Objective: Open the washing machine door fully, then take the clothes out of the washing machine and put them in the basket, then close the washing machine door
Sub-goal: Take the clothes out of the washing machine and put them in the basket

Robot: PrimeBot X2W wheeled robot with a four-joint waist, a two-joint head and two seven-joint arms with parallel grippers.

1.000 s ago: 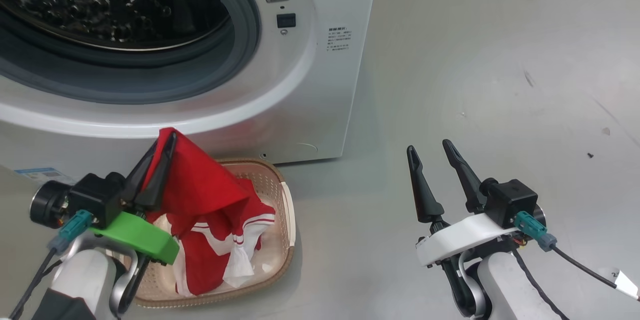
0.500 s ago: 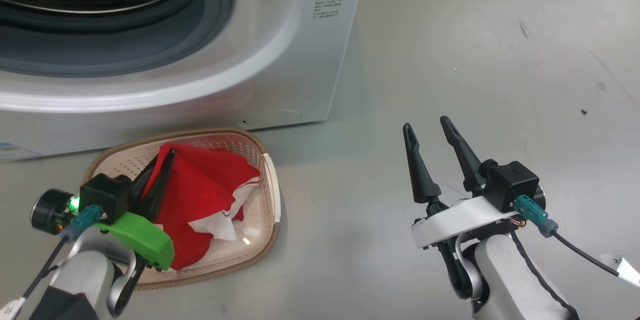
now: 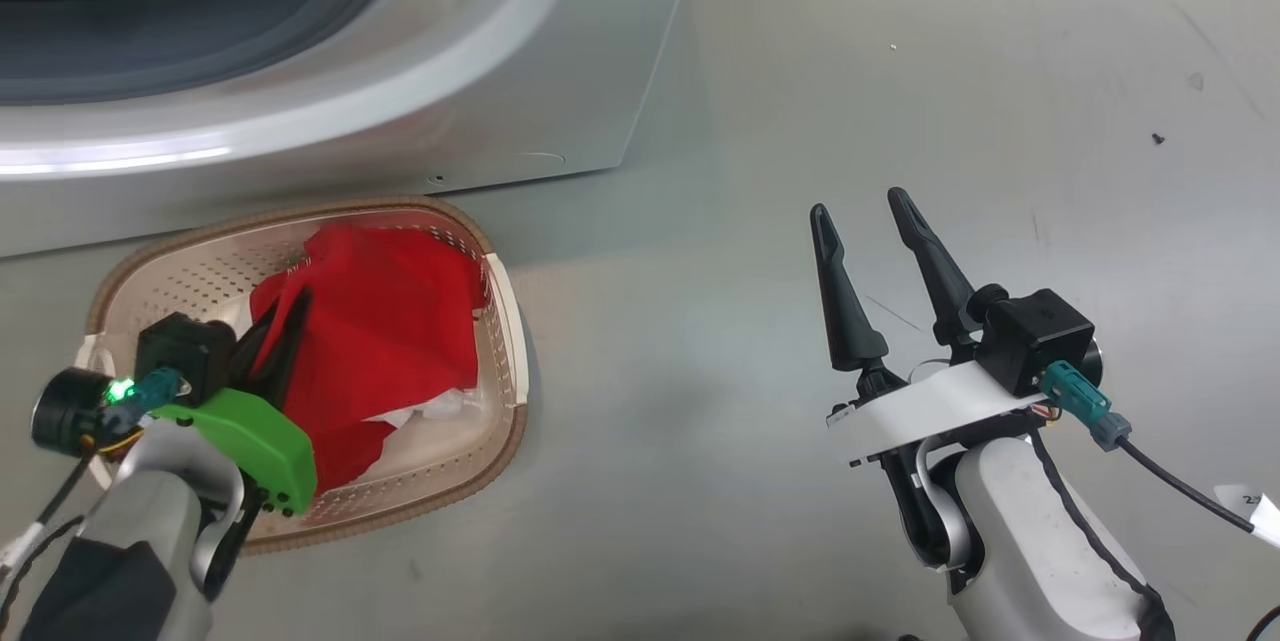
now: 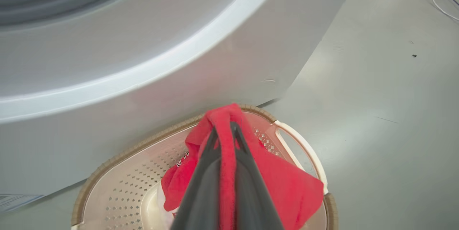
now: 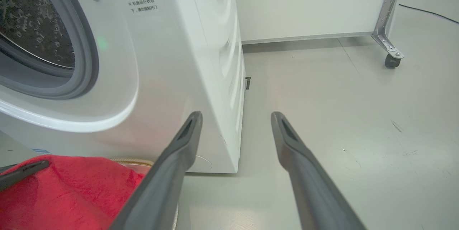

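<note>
Your left gripper (image 4: 225,133) is pinched hard on a fold of the clothes (image 3: 390,311), with red cloth squeezed up between its two fingers. It sits low over the basket (image 3: 505,321), whose rim curves around and ahead of the fingertips. Most of the garment lies bunched inside, to the right of the fingers, so the hold looks like a carry grip at its drop point. Judging by that, letting go is what this step needs. The washing machine (image 3: 400,71) rises just beyond the fingertips, its opening above them, which keeps the haul short. Your right gripper (image 3: 858,203) stands well off to the right over bare floor (image 3: 800,71), jaws spread wide and holding nothing, probably parked clear.
</note>
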